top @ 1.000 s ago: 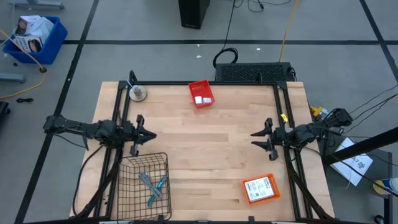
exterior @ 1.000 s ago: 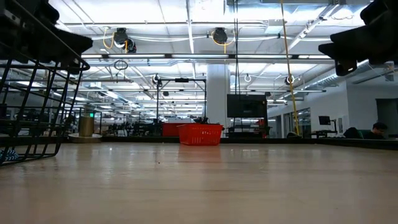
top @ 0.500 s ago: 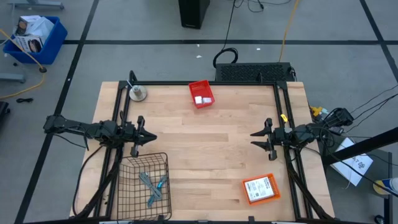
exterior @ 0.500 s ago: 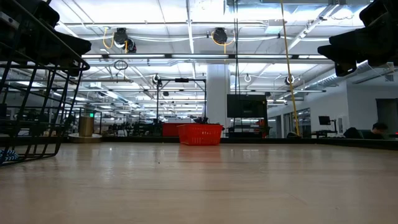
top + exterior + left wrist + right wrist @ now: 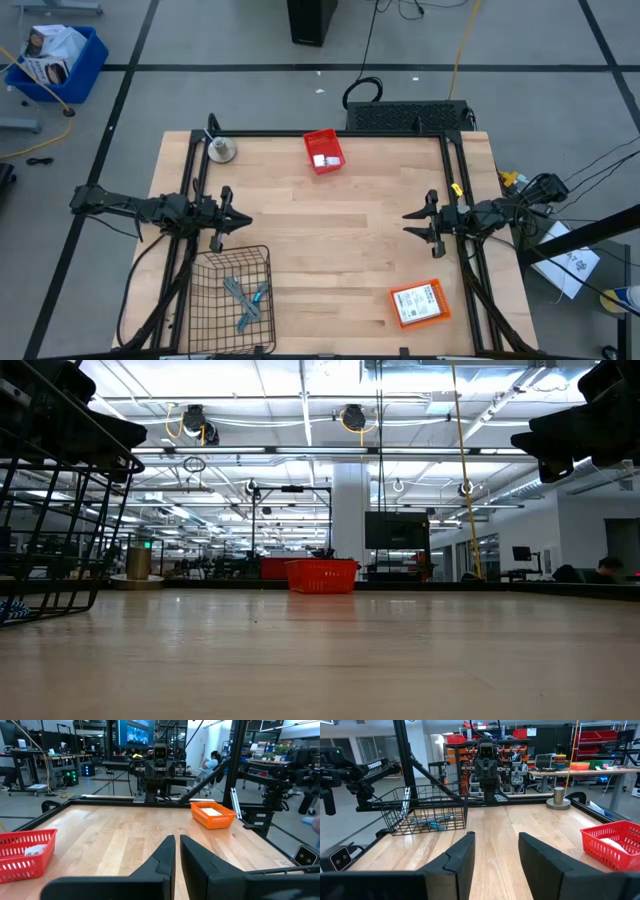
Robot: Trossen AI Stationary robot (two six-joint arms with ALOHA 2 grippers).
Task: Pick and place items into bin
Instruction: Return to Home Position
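My left gripper (image 5: 236, 214) hovers shut over the table's left side, just beyond the far rim of a black wire basket (image 5: 232, 295). In that basket lie a teal-handled tool (image 5: 259, 297) and a grey metal tool (image 5: 236, 291), which also show in the right wrist view (image 5: 436, 825). My right gripper (image 5: 410, 222) is open and hovers over the right side. A red bin (image 5: 323, 151) at the far middle holds small white blocks (image 5: 322, 159). An orange bin (image 5: 419, 303) at the near right holds a flat white printed packet.
A round silver disc-like object (image 5: 222, 151) stands near the far left corner. Black frame rails run along the table's left and right edges. Bare wood (image 5: 330, 240) lies between the two grippers. Beyond the table, a person sits in the room (image 5: 211, 761).
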